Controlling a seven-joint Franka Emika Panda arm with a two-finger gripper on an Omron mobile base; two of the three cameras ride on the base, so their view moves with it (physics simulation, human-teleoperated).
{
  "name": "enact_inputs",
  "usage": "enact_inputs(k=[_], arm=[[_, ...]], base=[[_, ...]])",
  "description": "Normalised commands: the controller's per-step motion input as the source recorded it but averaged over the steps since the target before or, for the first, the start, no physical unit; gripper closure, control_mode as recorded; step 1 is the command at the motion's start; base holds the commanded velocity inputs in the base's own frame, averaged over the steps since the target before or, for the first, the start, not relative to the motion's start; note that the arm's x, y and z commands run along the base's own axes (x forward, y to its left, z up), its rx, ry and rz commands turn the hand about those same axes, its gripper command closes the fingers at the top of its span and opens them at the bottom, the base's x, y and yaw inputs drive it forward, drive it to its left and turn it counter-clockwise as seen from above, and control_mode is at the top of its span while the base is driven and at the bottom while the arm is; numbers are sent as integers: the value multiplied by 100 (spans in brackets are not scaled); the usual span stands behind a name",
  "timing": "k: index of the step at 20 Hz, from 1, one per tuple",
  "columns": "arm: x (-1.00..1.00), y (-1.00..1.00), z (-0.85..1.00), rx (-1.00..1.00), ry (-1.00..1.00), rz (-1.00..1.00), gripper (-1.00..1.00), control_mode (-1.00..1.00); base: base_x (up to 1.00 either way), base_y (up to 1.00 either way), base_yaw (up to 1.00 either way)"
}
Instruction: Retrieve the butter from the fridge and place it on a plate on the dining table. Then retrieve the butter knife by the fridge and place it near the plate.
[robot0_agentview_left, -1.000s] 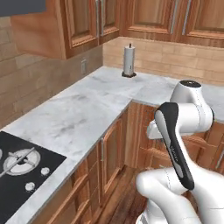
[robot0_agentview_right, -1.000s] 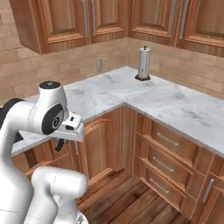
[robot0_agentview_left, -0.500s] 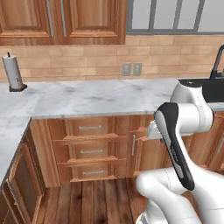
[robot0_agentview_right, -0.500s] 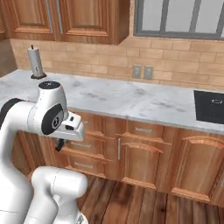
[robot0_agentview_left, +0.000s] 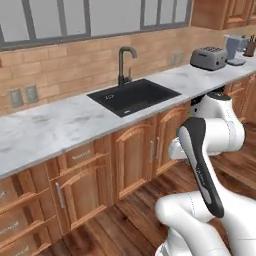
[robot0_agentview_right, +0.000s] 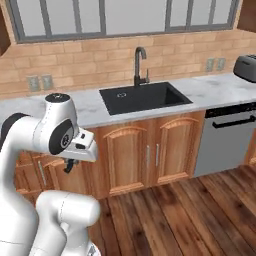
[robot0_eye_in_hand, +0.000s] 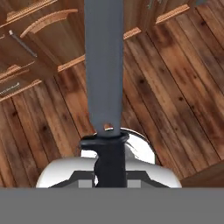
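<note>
knife steel is filling the middle of the hand view: the butter knife is sitting in the gripper, its dark handle pinched between the closed fingers and its long grey blade running straight out along the hand's own line of sight, away from the palm. the long axis of the knife is lying in line with the gripper rather than across it, and the blade is hanging over the wood floor with the cabinet fronts beyond it.

the arm is tucked in close to its base, with the hand pointing down at the floor beside the lower cabinets under the marble counter. the black sink and its faucet are standing straight ahead, and a toaster is sitting further along the counter.

the plate and the dining table are not appearing among the counter, sink and cabinets ahead, so which way the plate lies from the gripper cannot be told. judging by this, the robot is carrying the knife across the kitchen, and the setting down beside the plate is not yet done.
</note>
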Motion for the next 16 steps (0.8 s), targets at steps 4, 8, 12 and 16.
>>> enact_inputs(k=[4, 8, 12, 16], arm=[[0, 0, 0, 0, 0, 0, 100, 100], [0, 0, 0, 0, 0, 0, 100, 100], [0, 0, 0, 0, 0, 0, 100, 100], [0, 0, 0, 0, 0, 0, 100, 100]], base=[[5, 0, -97], [11, 3, -99], [35, 1, -93], [60, 16, -82]])
